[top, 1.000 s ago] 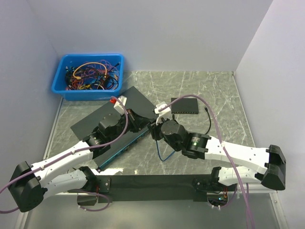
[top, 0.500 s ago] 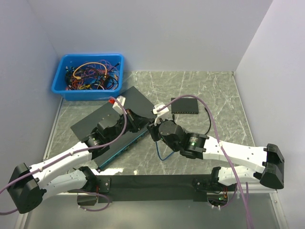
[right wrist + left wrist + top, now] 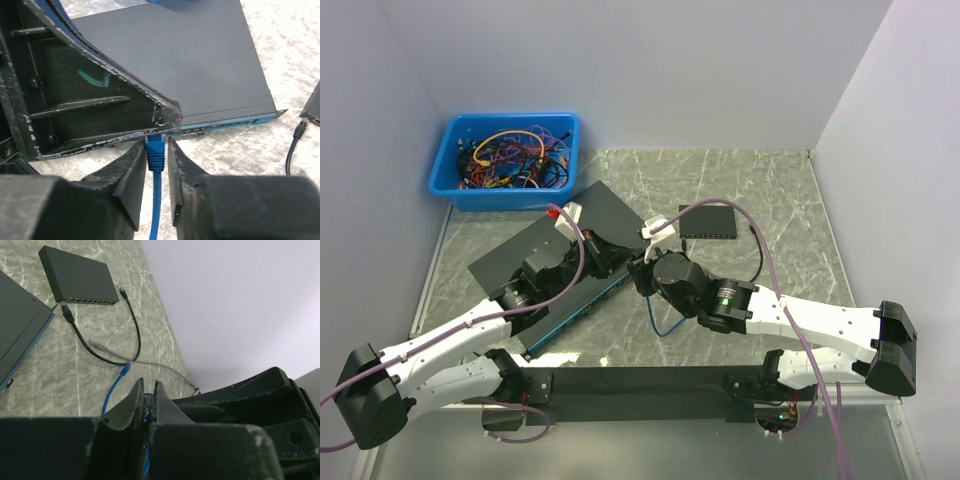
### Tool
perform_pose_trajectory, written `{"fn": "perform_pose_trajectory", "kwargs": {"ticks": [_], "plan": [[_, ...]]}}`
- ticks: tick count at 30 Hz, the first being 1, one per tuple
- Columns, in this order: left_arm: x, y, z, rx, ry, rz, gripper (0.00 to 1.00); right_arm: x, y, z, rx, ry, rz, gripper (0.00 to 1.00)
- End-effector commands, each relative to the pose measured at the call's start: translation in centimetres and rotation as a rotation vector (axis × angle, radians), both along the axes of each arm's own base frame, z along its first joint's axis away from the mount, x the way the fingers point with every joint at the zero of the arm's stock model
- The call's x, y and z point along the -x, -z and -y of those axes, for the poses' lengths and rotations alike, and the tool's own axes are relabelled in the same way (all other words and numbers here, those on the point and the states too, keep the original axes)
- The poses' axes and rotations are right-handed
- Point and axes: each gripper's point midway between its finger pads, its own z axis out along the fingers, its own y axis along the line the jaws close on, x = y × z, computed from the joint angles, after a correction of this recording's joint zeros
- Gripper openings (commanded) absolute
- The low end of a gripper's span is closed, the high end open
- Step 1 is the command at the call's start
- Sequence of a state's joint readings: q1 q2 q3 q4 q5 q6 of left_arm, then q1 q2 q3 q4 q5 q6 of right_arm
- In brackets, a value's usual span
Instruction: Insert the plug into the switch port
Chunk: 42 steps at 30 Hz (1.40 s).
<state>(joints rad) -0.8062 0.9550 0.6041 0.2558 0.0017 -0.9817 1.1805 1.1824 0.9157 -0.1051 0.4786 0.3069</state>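
Robot's left arm and right arm stretch forward and angle inward, the left hand meeting the right hand almost tip to tip. Left hand's fingers are pinched together. Right hand's fingers stand narrowly parted, grip unclear.

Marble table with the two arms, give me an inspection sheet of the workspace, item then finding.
Surface: grey-veined marble tabletop, no spills seen.
Job's things: blue plug held in the air well above the front edge of the large dark flat switch with its blue port face; not yet inserted.
Clutter: blue plastic bin of tangled wires at the far left; small black switch.
Grippers: left gripper shut on the blue plug; right gripper closely flanks it, contact unclear.
Cables: blue cable hanging from the grippers, black patch cable and grey cable loose on the table.
Surroundings: pale walls, nothing else seen.
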Motion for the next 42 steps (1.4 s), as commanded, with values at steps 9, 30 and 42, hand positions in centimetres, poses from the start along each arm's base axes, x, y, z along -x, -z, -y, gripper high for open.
{"fn": "perform_pose_trajectory", "kwargs": {"ticks": [9, 30, 42], "plan": [[-0.2, -0.4, -0.4, 0.008, -0.023, 0.021, 0.0, -0.4, -2.1, 0.8, -0.083, 0.054, 0.027, 0.39], [-0.4, -0.1, -0.4, -0.006, -0.033, 0.007, 0.03, -0.3, -0.1, 1.2, -0.07, 0.071, 0.005, 0.0], [-5.7, 2.6, -6.2, -0.115, -0.223, 0.016, 0.8, -3.4, 8.5, 6.2, -0.035, 0.222, -0.227, 0.0]]}}
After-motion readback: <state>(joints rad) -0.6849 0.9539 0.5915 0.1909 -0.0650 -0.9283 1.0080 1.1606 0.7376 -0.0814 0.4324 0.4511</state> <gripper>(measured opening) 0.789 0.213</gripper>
